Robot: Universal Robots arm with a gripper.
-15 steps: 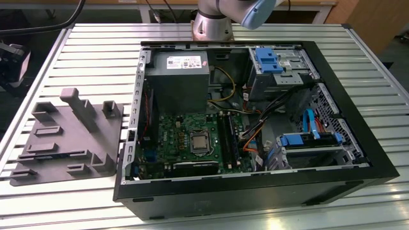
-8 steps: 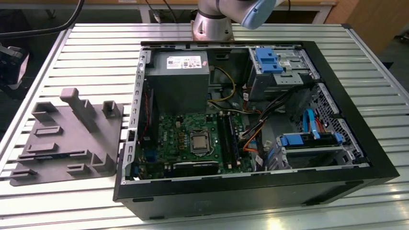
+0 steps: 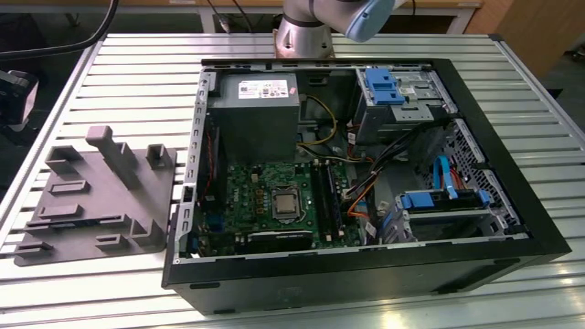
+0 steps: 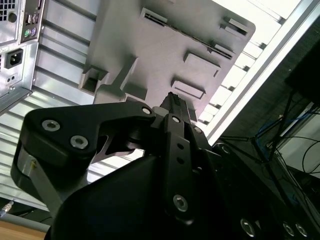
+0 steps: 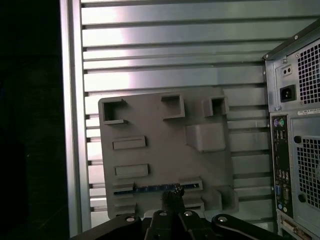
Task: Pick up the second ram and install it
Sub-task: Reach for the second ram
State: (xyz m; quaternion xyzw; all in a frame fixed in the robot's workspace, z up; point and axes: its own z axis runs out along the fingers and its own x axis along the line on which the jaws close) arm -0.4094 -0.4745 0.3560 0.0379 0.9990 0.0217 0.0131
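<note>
The biggest thing before me is the silver, ribbed metal tabletop (image 3: 137,68), and everything here I place by the grey plastic tray with raised blocks (image 3: 68,205) that lies flat on it. Just beside the tray, on the exterior view's right of it, lies the open black desktop computer case (image 3: 366,281), with its green motherboard (image 3: 260,188) facing up. Its metal rear panel of ports and vents faces the tray's long side, as both wrist views show. Beyond the case from the tray, at the far edge of the tabletop, stands the silver base of my arm (image 3: 306,31). My black gripper (image 5: 172,196) hangs over the tray and well clear of it, nearer to it than to the case. Its fingers look drawn together with no gap showing between the tips, and they hold nothing. The second ram (image 5: 150,189), a slim, long, dark memory stick, sits in a long narrow slot of the tray. I see only its thin upper edge, dark with a bluish glint. In the first wrist view my gripper tips line up over that slot, just past the ram's middle.
</note>
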